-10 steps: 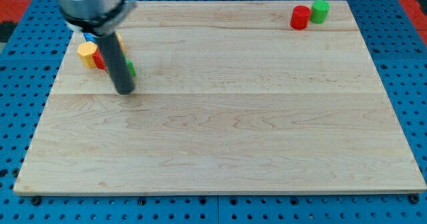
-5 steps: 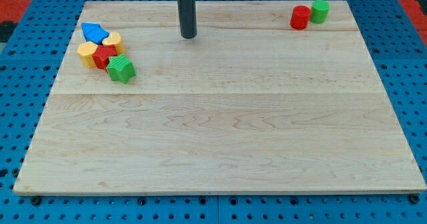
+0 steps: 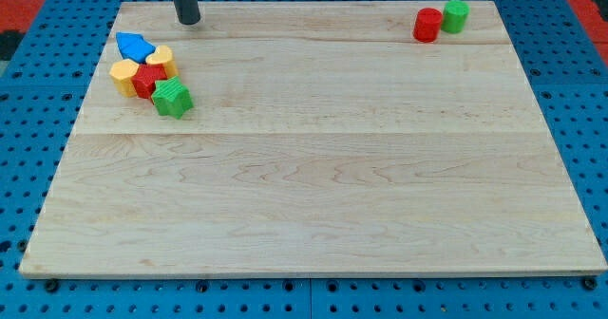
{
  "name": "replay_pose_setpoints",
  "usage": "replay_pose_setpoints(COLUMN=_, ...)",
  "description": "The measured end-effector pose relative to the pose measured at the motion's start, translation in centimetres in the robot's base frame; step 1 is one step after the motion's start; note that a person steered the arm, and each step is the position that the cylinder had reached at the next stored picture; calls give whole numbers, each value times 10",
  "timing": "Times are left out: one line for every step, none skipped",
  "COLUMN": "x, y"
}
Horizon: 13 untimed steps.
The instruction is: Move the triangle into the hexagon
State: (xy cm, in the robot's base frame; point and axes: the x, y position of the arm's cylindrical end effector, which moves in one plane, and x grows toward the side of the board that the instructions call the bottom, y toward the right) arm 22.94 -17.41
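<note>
A blue triangle-like block (image 3: 134, 46) lies at the top of a tight cluster near the board's upper left. Below it are a yellow block (image 3: 160, 61), a yellow hexagon (image 3: 123, 75), a red block (image 3: 147, 80) and a green block (image 3: 172, 98). The blue triangle sits just above the yellow hexagon, with a small gap between them. My tip (image 3: 189, 21) stands near the board's top edge, up and to the right of the blue triangle, apart from all blocks.
A red cylinder (image 3: 427, 24) and a green cylinder (image 3: 456, 16) stand side by side at the board's upper right. The wooden board (image 3: 313, 186) lies on a blue pegboard surface.
My rod left the cluster, swung to the top middle of the board, then moved left along the top edge. The blocks have not moved in the last half second.
</note>
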Motion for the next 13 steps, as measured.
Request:
replay_pose_setpoints(x=0, y=-38)
replay_pose_setpoints(x=0, y=-70)
replay_pose_setpoints(x=0, y=-70)
replay_pose_setpoints(x=15, y=-70)
replay_pose_setpoints(x=33, y=-71)
replay_pose_setpoints(x=44, y=-77)
replay_pose_setpoints(x=52, y=-83)
replay_pose_setpoints(x=52, y=-83)
replay_pose_setpoints(x=60, y=-83)
replay_pose_setpoints(x=64, y=-83)
replay_pose_setpoints(x=64, y=-83)
replay_pose_setpoints(x=66, y=-83)
replay_pose_setpoints(x=71, y=-83)
